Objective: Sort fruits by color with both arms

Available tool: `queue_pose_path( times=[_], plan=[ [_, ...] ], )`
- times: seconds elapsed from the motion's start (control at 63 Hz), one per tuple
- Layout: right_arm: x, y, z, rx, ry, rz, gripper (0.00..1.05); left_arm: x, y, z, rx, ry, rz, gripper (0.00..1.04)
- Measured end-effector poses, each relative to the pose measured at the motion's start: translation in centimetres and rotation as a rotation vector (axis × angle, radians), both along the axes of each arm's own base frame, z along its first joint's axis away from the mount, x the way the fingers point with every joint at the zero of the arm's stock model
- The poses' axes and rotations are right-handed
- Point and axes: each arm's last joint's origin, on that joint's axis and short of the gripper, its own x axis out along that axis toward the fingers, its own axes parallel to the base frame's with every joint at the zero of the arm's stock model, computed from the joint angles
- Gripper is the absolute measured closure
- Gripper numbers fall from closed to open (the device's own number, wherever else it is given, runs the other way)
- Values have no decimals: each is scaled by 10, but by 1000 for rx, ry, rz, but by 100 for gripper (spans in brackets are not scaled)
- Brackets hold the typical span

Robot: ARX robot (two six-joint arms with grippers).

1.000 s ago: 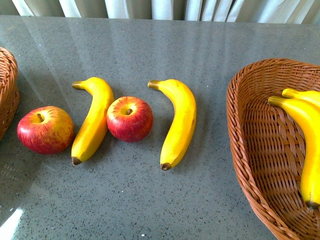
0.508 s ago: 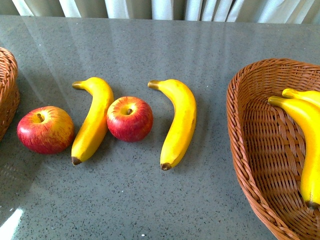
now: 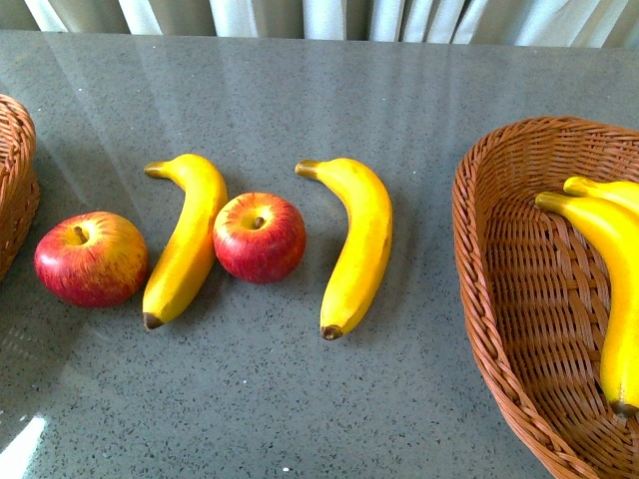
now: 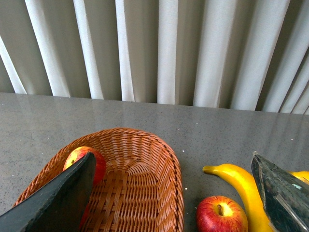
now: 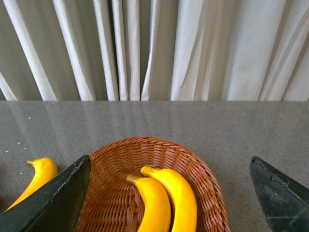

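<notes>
Front view, nearest me: bare grey desk (image 3: 300,419), then a row of four loose fruits. From my left, the left apple (image 3: 91,258) sits just beside the left banana (image 3: 185,238), which leans against the middle apple (image 3: 259,237). The right banana (image 3: 354,242) lies a little apart, its brown tip toward me. All four rest on the desk between the two baskets. The right basket (image 3: 479,259) holds two basket bananas (image 3: 614,269) side by side. The left basket (image 3: 15,180) shows only its edge. Beyond the desk hangs a pale curtain (image 3: 300,15).

Left wrist view: my left hand (image 4: 172,157) is released, its black fingers (image 4: 53,203) spread wide with nothing between them. It hangs over the near end of the left basket. A basket apple (image 4: 89,162) sits inside against the wall, partly behind one finger. The left apple and left banana lie on the desk just outside the rim.

Right wrist view: my right hand (image 5: 169,159) is released too, fingers (image 5: 53,203) wide apart and empty. It hangs over the right basket with the two bananas below. The right banana lies on the desk beside that basket.
</notes>
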Motion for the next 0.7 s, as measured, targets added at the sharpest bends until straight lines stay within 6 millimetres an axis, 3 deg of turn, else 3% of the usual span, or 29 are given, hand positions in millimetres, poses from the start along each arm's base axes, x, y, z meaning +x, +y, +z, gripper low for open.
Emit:
queue_pose_path(
  times=[0.143,0.238,0.317,0.508,0.698],
  plan=[
    [0,0,0,0,0,0,9,0,0,0,0,0,1,9],
    [0,0,0,0,0,-1,9,2,-2,1,-117,296,179,9],
    [0,0,0,0,0,0,9,11,-6,6,-153,368,234,9],
    [0,0,0,0,0,0,9,43,-18,31,-166,329,232,9],
    [0,0,0,0,0,0,9,80,-51,32,-97,362,146,9]
  ],
)
